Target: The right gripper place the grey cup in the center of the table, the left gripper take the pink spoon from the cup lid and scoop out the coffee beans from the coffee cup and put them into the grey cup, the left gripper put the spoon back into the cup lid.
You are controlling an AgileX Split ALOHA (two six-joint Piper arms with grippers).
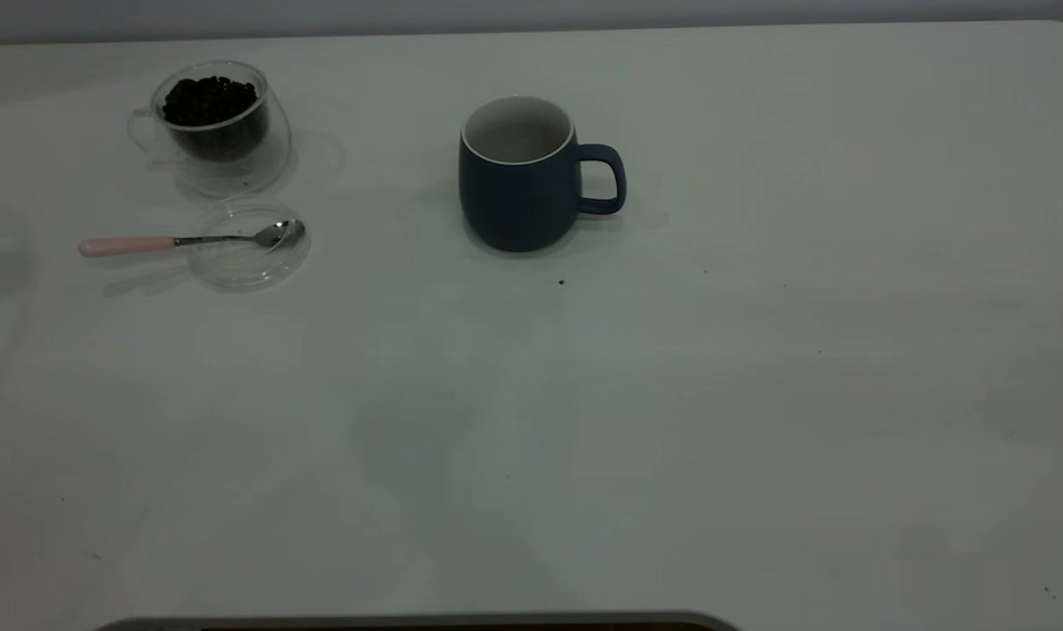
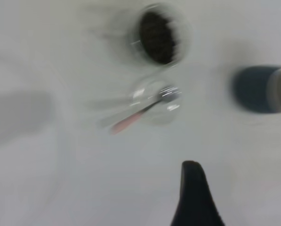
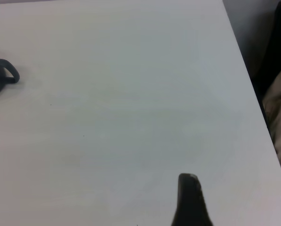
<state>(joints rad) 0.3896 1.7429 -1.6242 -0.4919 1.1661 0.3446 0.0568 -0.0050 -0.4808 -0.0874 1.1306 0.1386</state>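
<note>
The grey cup (image 1: 520,175) stands upright on the table (image 1: 759,394), its handle pointing right. Well to the left of the grey cup and slightly farther back stands the coffee cup (image 1: 220,127), with the coffee beans (image 1: 209,101) in it. Just in front of the coffee cup lies the cup lid (image 1: 249,244). The pink spoon (image 1: 189,240) rests across the lid, bowl on it, handle sticking out leftward.

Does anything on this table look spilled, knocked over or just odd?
Nothing is tipped or broken. The dark blue-grey ceramic mug and the clear glass cup of coffee beans stand upright; the pink-handled spoon rests across the round glass lid. Only a few tiny dark specks dot the white table.
</note>
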